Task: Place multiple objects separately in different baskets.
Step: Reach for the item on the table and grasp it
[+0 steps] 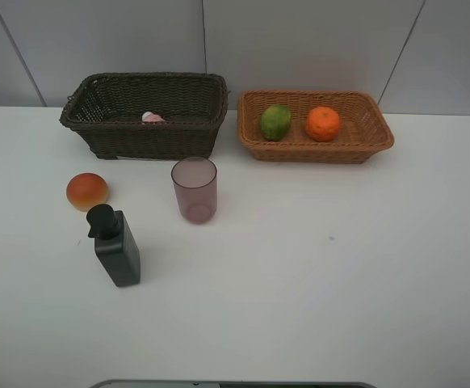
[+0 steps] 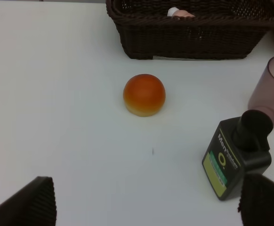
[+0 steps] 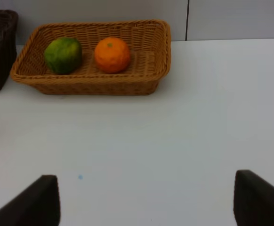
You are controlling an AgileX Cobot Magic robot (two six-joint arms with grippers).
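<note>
The dark brown basket [image 1: 138, 133] at the back left holds the pink lotion bottle [image 1: 152, 118]. The orange-tan basket [image 1: 372, 141] at the back right holds the green fruit [image 1: 274, 122] and the tangerine [image 1: 323, 124]. On the table stand the mauve cup [image 1: 194, 189], the orange-red bun [image 1: 87, 191] and the dark grey pump dispenser [image 1: 115, 246]. My left gripper [image 2: 149, 202] is open, well short of the bun [image 2: 144, 94] and the dispenser [image 2: 238, 160]. My right gripper [image 3: 146, 200] is open, well short of the tan basket [image 3: 92, 87]. Neither gripper shows in the exterior view.
The white table [image 1: 316, 275] runs to grey wall panels at the back. A grey edge [image 1: 235, 384] shows at the table's front.
</note>
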